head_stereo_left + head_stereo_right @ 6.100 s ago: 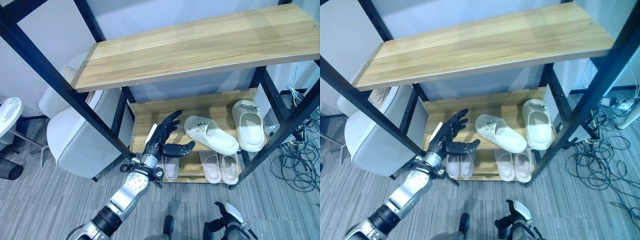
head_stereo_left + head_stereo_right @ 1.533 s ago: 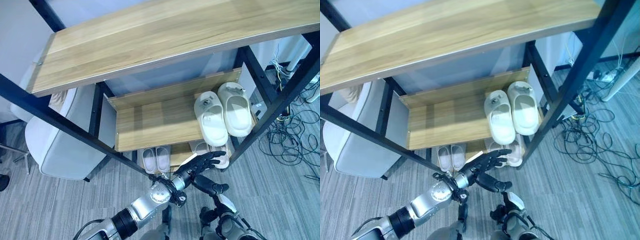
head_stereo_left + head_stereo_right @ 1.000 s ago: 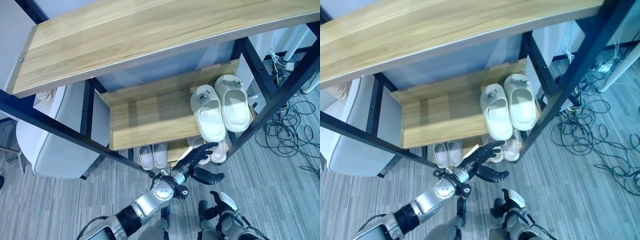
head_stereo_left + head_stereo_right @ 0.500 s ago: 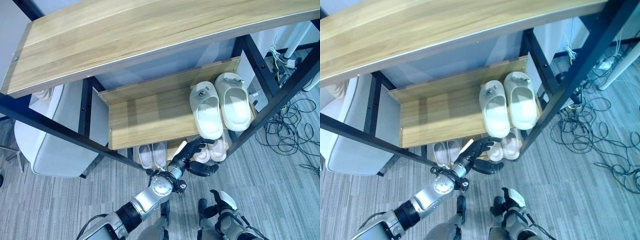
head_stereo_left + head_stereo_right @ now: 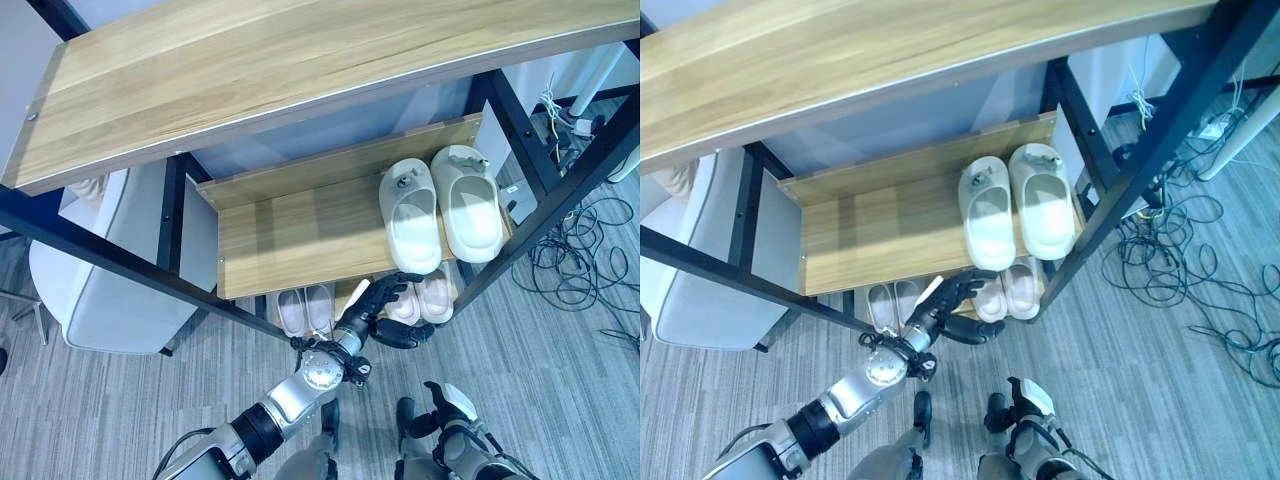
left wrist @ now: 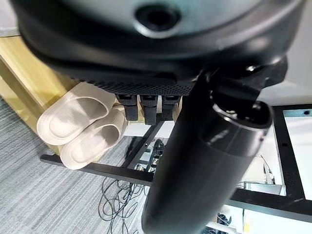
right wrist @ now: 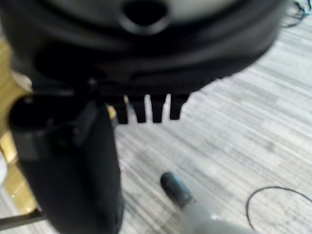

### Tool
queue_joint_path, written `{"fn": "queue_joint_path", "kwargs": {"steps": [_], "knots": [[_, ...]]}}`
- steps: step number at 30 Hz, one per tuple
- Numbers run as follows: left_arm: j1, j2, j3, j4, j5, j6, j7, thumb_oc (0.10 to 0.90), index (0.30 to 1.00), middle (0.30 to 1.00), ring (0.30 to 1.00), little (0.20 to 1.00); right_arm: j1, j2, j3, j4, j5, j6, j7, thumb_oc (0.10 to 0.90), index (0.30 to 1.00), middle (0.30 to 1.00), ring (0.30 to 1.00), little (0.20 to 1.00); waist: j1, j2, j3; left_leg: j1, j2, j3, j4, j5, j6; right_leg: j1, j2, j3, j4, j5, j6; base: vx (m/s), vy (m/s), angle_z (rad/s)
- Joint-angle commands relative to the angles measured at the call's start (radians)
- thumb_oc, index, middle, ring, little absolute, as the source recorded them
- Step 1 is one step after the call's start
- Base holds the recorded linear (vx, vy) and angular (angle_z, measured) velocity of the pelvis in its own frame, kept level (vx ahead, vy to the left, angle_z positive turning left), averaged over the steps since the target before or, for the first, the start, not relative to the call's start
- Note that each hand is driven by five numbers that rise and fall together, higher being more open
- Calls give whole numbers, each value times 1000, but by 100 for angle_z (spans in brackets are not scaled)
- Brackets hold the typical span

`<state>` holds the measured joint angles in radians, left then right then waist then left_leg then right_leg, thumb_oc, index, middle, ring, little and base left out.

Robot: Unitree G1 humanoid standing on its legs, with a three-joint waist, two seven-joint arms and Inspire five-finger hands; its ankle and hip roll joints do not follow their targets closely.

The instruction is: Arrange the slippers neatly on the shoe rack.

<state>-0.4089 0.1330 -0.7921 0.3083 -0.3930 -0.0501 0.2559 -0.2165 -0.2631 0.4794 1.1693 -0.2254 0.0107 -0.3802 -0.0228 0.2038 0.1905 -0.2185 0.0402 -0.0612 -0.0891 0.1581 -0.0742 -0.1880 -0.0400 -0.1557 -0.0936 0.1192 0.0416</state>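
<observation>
Looking down through the left eye view, we saw the shoe rack (image 5: pixel 300 230) with a cream pair of slippers (image 5: pixel 440 215) side by side at the right end of its middle shelf. Below that shelf lay a pinkish pair (image 5: pixel 422 296) and, further left on the rack's bottom level, a smaller pale pair (image 5: pixel 305 308). Our left hand (image 5: pixel 375 310) hovered at the rack's front edge, fingers spread and holding nothing, just beside the pinkish pair. We judged the step to be nudging the left cream slipper straight; next we would draw the left hand back from the rack. In the right eye view our right hand (image 5: pixel 1032 405) sat low, well away from the rack. In the left wrist view the fingers (image 6: pixel 148 105) pointed past the pinkish pair (image 6: pixel 83 124), which lay off to their left. In the right wrist view the right fingers (image 7: pixel 146 107) hung loosely open over the floor, empty.
</observation>
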Motion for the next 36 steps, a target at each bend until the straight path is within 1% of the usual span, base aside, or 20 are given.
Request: {"fn": "queue_joint_path", "kwargs": {"steps": [1, 5, 8, 13, 15, 17, 18, 19, 20, 21, 22, 23, 24, 27, 30, 31, 33, 35, 36], "knots": [[-123, -86, 66, -6, -6, -137, 12, 800, 900, 900, 900, 900, -10, 16, -4, 0, 1, -12, -37, 800, 900, 900, 900, 900, -4, -31, -16, 37, -41, 22, 2, -95, 8, 6, -51, -16, 11, -115, 32, 0, 0, 0], [-105, -80, 55, -4, -12, -128, -12, 800, 900, 900, 900, 900, -5, 17, -6, 2, 0, -9, -26, 800, 900, 900, 900, 900, -1, -32, -23, 44, -39, 21, 2, -96, 7, 16, -50, -22, 12, -119, 31, 0, 0, 0], [-63, -60, 34, -25, -16, -113, -60, 800, 900, 900, 900, 900, -2, 19, -7, 1, -6, -7, -12, 800, 900, 900, 900, 900, 8, -40, -33, 54, -37, 17, 2, -98, 6, 33, -50, -32, 12, -124, 32, -4, -5, 1], [15, -6, 11, -65, 11, -91, -139, 800, 900, 900, 900, 900, 8, 24, -8, -4, -27, -7, 11, 800, 900, 900, 900, 900, 23, -53, -51, 75, -34, 9, 2, -104, 3, 64, -50, -50, 13, -129, 33, -4, -7, 2], [63, 22, 22, -68, 21, -85, -163, 800, 900, 900, 900, 900, 20, 25, -11, -9, -35, -7, 19, 800, 900, 900, 900, 900, 30, -62, -62, 88, -32, 4, 2, -108, 3, 82, -50, -60, 14, -133, 33, 14, -12, 5], [87, 36, 27, -69, 29, -82, -172, 800, 900, 900, 900, 900, 24, 26, -12, -11, -38, -7, 24, 800, 900, 900, 900, 900, 32, -66, -65, 94, -31, 1, 2, -109, 3, 90, -50, -64, 15, -135, 32, 8, -7, 14], [146, 72, 42, -74, 58, -75, -198, 800, 900, 900, 900, 900, 38, 28, -15, -13, -47, -9, 36, 800, 900, 900, 900, 900, 42, -76, -77, 107, -30, -8, 2, -113, 1, 110, -50, -77, 15, -140, 31, 8, -10, 19], [146, 73, 42, -74, 58, -75, -198, 800, 900, 900, 900, 900, 38, 28, -14, -14, -47, -9, 36, 800, 900, 900, 900, 900, 42, -76, -77, 108, -30, -8, 2, -113, 1, 111, -50, -77, 15, -140, 31, 9, -15, 21], [174, 91, 49, -77, 73, -73, -209, 800, 900, 900, 900, 900, 43, 27, -15, -13, -53, -10, 41, 800, 900, 900, 900, 900, 46, -80, -81, 113, -29, -12, 2, -114, 1, 119, -50, -84, 15, -141, 31, -8, -7, 17], [242, 136, 84, -71, 114, -70, -225, 800, 900, 900, 900, 900, 56, 22, -22, -12, -63, -11, 53, 800, 900, 900, 900, 900, 61, -89, -90, 123, -28, -23, 2, -115, 0, 137, -50, -102, 16, -145, 30, 5, -13, 22], [269, 154, 100, -70, 132, -68, -229, 800, 900, 900, 900, 900, 64, 21, -26, -15, -65, -12, 58, 800, 900, 900, 900, 900, 65, -93, -96, 127, -28, -28, 2, -116, 0, 144, -49, -108, 17, -146, 29, 13, -13, 24], [272, 156, 100, -72, 133, -68, -229, 800, 900, 900, 900, 900, 66, 21, -25, -16, -65, -12, 58, 800, 900, 900, 900, 900, 63, -94, -96, 128, -29, -29, 2, -116, 0, 146, -49, -109, 16, -147, 29, 14, -11, 19], [328, 186, 144, -49, 176, -65, -231, 800, 900, 900, 900, 900, 76, 17, -36, -22, -67, -17, 66, 800, 900, 900, 900, 900, 77, -103, -104, 135, -27, -38, 2, -115, -1, 159, -49, -124, 17, -148, 29, 21, -11, 14], [405, 209, 209, 18, 243, -55, -234, 800, 900, 900, 900, 900, 98, 12, -53, -35, -65, -31, 79, 800, 900, 900, 900, 900, 93, -119, -122, 146, -28, -51, 2, -114, 1, 180, -48, -145, 17, -150, 28, 19, -3, 21], [456, 200, 295, 176, 327, -45, -214, 800, 900, 900, 900, 900, 126, -1, -76, -39, -64, -45, 95, 800, 900, 900, 900, 900, 112, -139, -142, 157, -30, -66, 2, -113, 3, 207, -49, -163, 18, -153, 27, 33, 5, 24], [455, 198, 295, 179, 329, -47, -213, 800, 900, 900, 900, 900, 126, -2, -75, -39, -64, -45, 95, 800, 900, 900, 900, 900, 110, -139, -141, 157, -30, -67, 2, -113, 3, 208, -49, -164, 17, -154, 28, 34, 1, 13], [470, 190, 354, 279, 372, -42, -184, 800, 900, 900, 900, 900, 136, -5, -96, -32, -57, -50, 104, 800, 900, 900, 900, 900, 122, -150, -154, 165, -32, -77, 2, -114, 4, 223, -48, -176, 17, -157, 27, 41, 13, 10], [472, 185, 374, 307, 379, -41, -178, 800, 900, 900, 900, 900, 138, -5, -103, -26, -54, -51, 106, 800, 900, 900, 900, 900, 125, -153, -157, 168, -32, -80, 2, -114, 4, 227, -50, -182, 16, -158, 28, 28, 15, 14], [472, 175, 401, 370, 405, -36, -159, 800, 900, 900, 900, 900, 142, -1, -110, -14, -52, -52, 104, 800, 900, 900, 900, 900, 130, -158, -164, 171, -33, -84, 2, -114, 5, 233, -49, -185, 16, -158, 28, 18, 12, 20]]}}
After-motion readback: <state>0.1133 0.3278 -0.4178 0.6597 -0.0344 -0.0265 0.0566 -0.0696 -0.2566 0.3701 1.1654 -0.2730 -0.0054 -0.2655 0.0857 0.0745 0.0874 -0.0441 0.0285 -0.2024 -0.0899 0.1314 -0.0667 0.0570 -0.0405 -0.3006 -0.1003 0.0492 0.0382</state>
